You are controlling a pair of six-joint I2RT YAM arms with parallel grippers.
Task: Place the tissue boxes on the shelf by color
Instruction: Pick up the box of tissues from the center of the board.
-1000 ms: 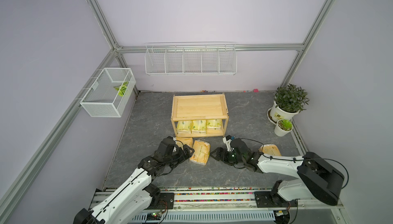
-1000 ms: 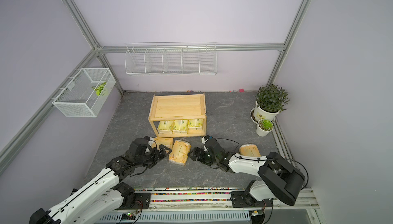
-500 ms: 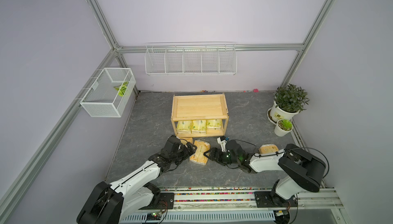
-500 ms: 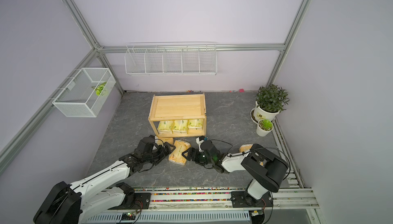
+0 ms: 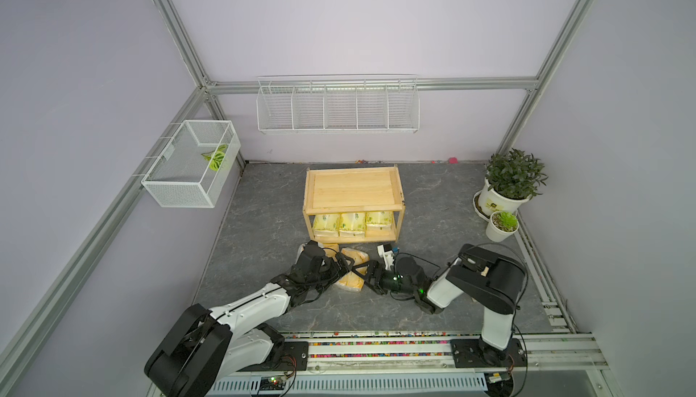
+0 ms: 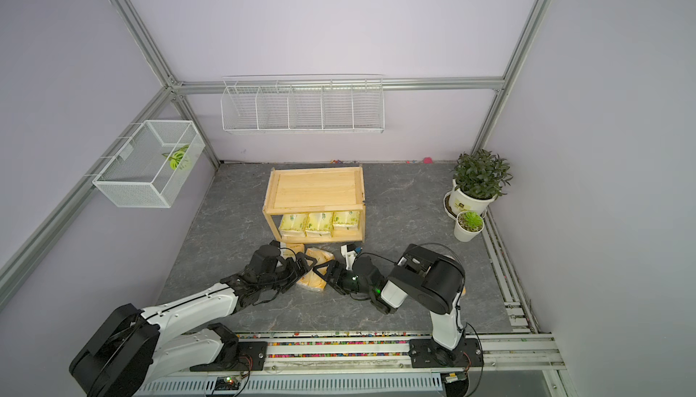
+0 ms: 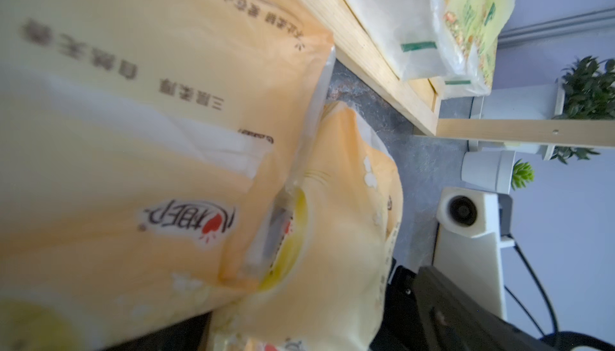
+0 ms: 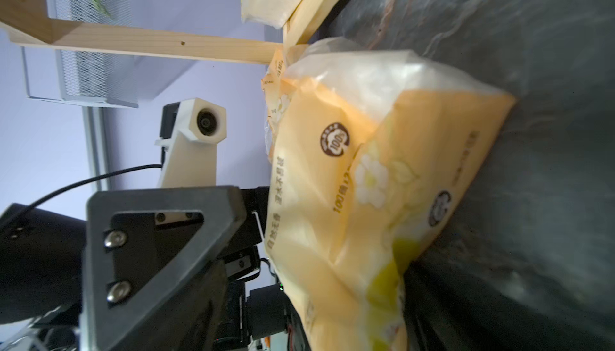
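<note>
Grey surface (image 5: pixel 263 263) before the shelf (image 5: pixel 354 191) carries an orange tissue box (image 5: pixel 352 282). We see the right pincer (image 5: pixel 361 272) wide open around it; the left pincer (image 5: pixel 343 264) is wide open too.

Grey marbled counter (image 5: pixel 263 233); at its middle, toward the far side, two-tier wooden shelf (image 5: pixel 354 191) with three yellow-green tissue packs (image 5: pixel 352 224) side by side on the lower board. Just near of it, two orange tissue packs (image 5: pixel 350 282) on the counter, touching each other. Two potted plants (image 5: pixel 502 203) in white pots at the far right
</note>
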